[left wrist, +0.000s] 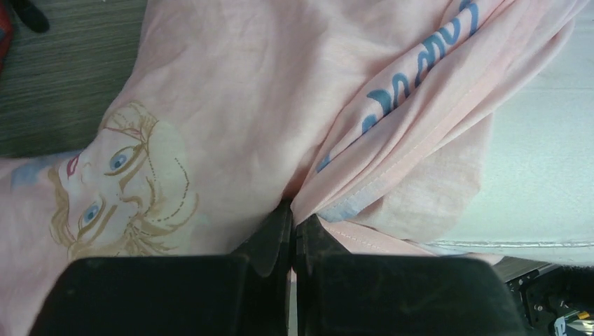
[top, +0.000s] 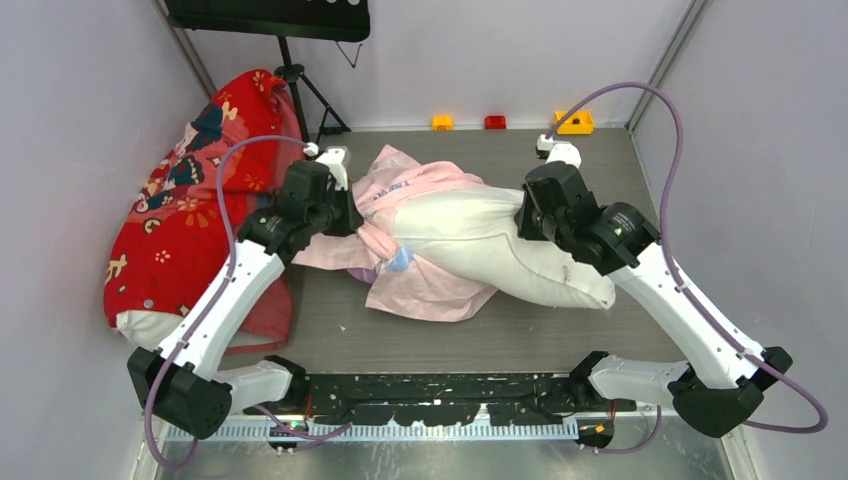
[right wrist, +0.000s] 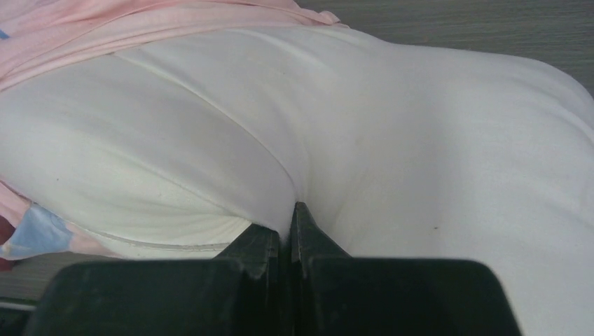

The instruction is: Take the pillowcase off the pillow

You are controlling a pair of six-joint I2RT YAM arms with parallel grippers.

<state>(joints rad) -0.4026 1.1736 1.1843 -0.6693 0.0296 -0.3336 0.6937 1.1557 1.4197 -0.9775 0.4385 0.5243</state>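
Jaws pinched tight on both sides: the left gripper [left wrist: 293, 210] clamps a bunched fold of the pillowcase [left wrist: 231, 105], and the right gripper [right wrist: 287, 218] grips a pucker of the pillow [right wrist: 420, 140]. In the overhead view the pink case lies crumpled just left of centre, gathered round the pillow's left end. The bare white right half stretches toward the lower right across the table [top: 520, 335]. At far left, a red patterned pillow [top: 180, 220] slumps against the wall.
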